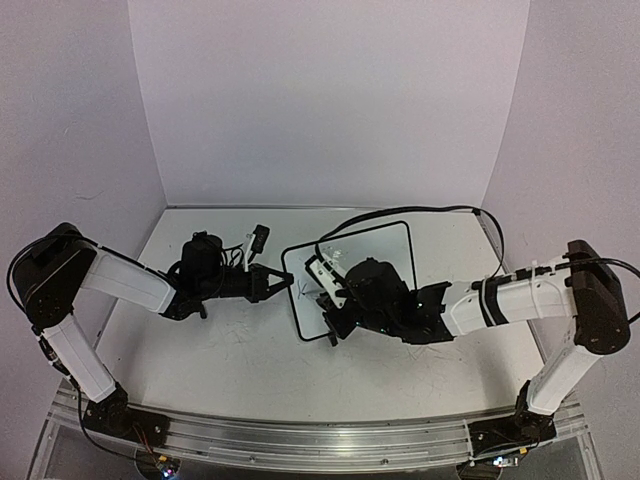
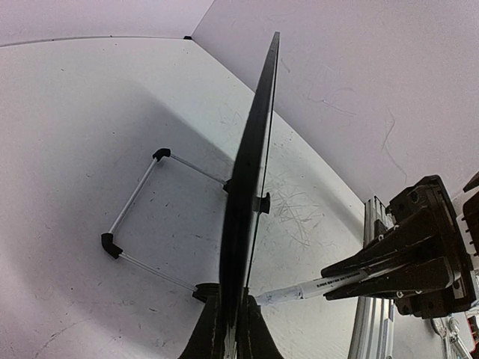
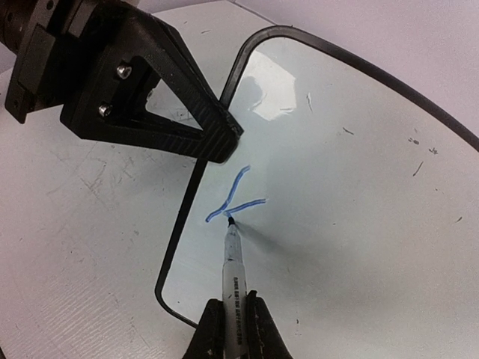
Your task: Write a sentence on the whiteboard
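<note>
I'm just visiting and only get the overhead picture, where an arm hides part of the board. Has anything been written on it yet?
Observer: Yes. The right wrist camera shows a few blue strokes near one edge of the whiteboard, not a full word.
Operator: What is doing the writing?
Observer: A marker pinched in the right fingers, its tip touching the end of one stroke.
Operator: Is the board lying flat?
Observer: No. The left wrist camera shows it standing up, with a wire stand behind it and the left fingers clamped on its edge.
</note>
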